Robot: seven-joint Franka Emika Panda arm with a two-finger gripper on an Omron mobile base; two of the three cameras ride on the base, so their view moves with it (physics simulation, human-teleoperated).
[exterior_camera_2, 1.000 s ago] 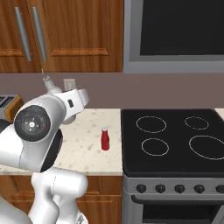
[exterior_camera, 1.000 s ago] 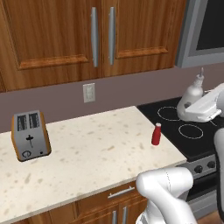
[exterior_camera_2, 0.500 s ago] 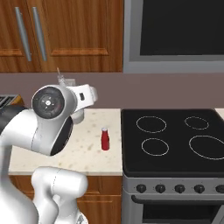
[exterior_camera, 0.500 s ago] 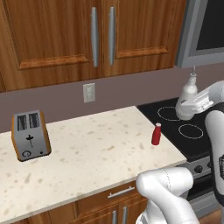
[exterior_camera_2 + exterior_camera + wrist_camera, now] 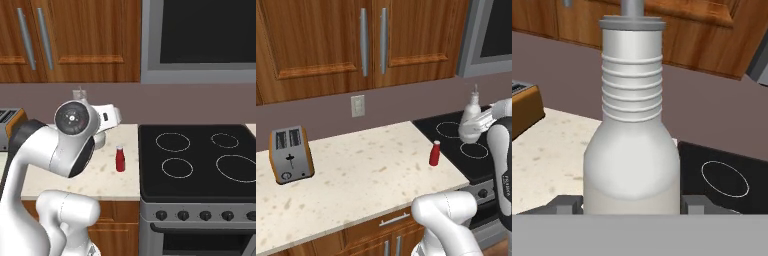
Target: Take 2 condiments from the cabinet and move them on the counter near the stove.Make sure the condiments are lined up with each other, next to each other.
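Whitish squeeze bottle [image 5: 631, 150] rides clamped low between the fingers [image 5: 567, 204], aloft by the bench's [image 5: 366, 170] stove-side edge, near the red bottle [image 5: 434, 153]; light, probably slick plastic, best held at its broad belly.

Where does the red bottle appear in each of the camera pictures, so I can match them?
Left base view: red bottle stands right of centre on the counter, near the stove edge.
Right base view: left of centre, just left of the stove.
Hand view: not in it.
Shared landmark: the stove.
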